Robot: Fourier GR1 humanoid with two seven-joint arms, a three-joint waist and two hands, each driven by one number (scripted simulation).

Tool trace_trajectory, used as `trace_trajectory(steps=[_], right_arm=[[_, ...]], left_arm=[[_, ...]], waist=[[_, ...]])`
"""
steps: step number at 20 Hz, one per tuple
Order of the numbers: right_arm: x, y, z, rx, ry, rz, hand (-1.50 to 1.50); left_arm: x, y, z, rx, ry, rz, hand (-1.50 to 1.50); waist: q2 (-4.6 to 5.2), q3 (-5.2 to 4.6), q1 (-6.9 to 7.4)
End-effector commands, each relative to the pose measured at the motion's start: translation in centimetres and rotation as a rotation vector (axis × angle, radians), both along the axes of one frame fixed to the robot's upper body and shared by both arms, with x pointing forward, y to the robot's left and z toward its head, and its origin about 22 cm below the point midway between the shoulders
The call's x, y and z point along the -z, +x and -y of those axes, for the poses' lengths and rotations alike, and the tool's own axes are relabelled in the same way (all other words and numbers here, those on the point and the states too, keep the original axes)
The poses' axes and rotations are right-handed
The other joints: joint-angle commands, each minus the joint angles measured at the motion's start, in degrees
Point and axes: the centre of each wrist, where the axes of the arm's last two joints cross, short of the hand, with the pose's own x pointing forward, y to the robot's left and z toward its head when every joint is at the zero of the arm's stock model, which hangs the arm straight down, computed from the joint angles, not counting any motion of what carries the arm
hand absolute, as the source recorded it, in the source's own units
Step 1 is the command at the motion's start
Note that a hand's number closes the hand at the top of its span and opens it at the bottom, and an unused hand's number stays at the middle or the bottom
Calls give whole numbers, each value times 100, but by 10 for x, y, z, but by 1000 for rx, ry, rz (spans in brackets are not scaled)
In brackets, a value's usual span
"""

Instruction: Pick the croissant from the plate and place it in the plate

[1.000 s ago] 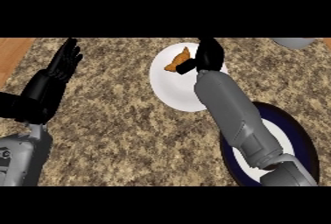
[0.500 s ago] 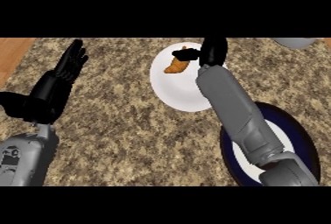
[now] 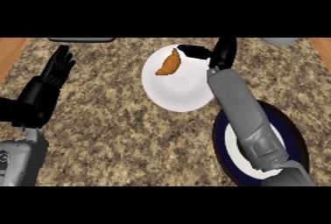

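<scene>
Right robot hand (image 3: 216, 51) risen, croissant (image 3: 169, 64) unheld

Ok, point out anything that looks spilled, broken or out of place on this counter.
Nothing stands out. The croissant lies whole on the white plate, with no crumbs around it. The dark-rimmed plate sits flat under the right forearm. The right hand is beside the croissant; the left hand rests open at the left.

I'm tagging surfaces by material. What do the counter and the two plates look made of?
Counter: speckled brown-beige stone, probably granite, matte. White plate: plain even white, likely glazed ceramic. Dark-rimmed plate: navy rim, white centre, probably ceramic too; finish unclear.
</scene>
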Motion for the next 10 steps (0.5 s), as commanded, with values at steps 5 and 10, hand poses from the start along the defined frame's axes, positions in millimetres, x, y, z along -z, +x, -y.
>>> trace_trajectory(steps=[5, 10], right_arm=[[30, -38, 46, -5, 67, 62, -150], [27, -70, 96, -44, -10, 55, -150]], left_arm=[[-12, -15, -15, -32, -5, -18, 0], [-8, -22, -14, -64, 15, -16, 0]], waist=[[-82, -4, -213], [-83, -5, -229]])
